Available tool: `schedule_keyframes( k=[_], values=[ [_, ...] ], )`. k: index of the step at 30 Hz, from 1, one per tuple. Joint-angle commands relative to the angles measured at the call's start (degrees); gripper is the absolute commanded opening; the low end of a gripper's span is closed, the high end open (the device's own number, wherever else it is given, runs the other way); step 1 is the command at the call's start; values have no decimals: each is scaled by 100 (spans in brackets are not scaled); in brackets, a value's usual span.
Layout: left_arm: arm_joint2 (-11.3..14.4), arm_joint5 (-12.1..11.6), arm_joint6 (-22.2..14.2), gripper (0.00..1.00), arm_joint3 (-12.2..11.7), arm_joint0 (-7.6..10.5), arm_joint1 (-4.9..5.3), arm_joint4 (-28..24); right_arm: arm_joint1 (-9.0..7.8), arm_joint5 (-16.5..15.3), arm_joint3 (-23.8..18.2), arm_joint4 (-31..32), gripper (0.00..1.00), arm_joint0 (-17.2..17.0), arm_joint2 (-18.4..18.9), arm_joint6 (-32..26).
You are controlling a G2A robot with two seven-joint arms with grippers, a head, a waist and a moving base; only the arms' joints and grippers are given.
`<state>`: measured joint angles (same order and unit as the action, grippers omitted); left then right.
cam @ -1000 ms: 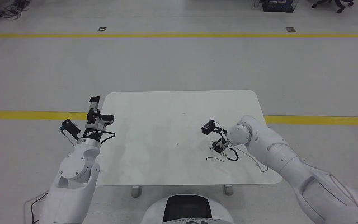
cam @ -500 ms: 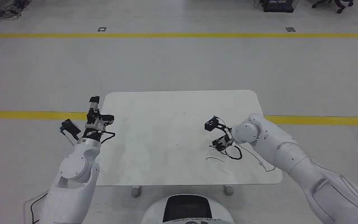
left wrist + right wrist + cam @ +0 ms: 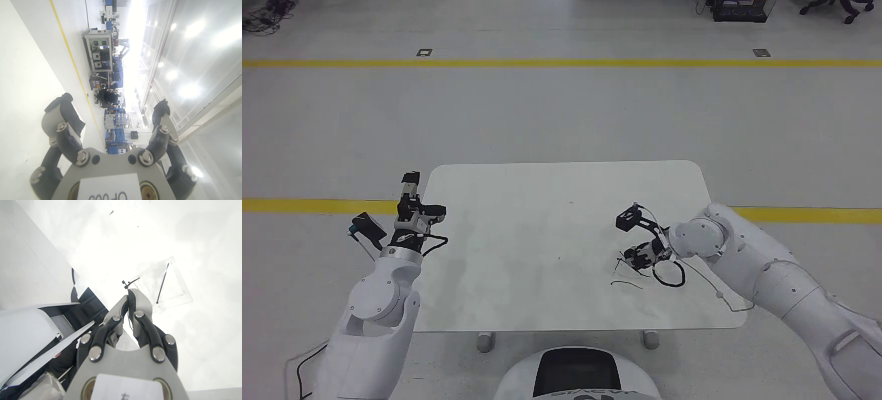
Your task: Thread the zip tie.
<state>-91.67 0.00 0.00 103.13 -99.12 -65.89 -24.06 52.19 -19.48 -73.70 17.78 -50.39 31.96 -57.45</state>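
Our right gripper [image 3: 128, 295] is clenched on a black zip tie [image 3: 125, 285]. Its 2 pads press flat together with the strap pinched between them. The tie's head pokes out just past the fingertips, and a thin length of strap trails back between the fingers toward the wrist. A short dark piece slants off from the head, away from the gripper.

Just beyond the fingertips we see a clear sheet [image 3: 181, 289] lying on the white table [image 3: 189, 237]. On the sheet rests a 2nd tie [image 3: 162, 285], straight and apart from the held one. From above, the right gripper sits low over the table's near right part. The 2nd tie shows there as a thin dark line just beside the gripper, on the robot's side. We cannot tell whether the fingertips touch the table.

Our left gripper [image 3: 113, 100] is released, its 2 fingers standing wide apart with nothing between them. It hangs off the table's left edge, pointing away from the robot. It is well apart from the right gripper and from both ties.
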Motion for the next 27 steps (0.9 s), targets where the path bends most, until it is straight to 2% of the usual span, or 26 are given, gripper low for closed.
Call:
schedule_keyframes(
  k=[1,7,19,27],
  values=[
    [0,0,0,100,0,0,0,0,-66,0,-26,-112,0,-16,7,-7],
    [0,0,0,100,0,0,0,0,-126,0,237,-336,0,47,-134,9],
    [0,0,0,100,0,0,0,0,51,0,853,-508,0,346,-602,108],
    [0,0,0,100,0,0,0,0,132,0,976,-558,0,481,-784,197]
  ],
)
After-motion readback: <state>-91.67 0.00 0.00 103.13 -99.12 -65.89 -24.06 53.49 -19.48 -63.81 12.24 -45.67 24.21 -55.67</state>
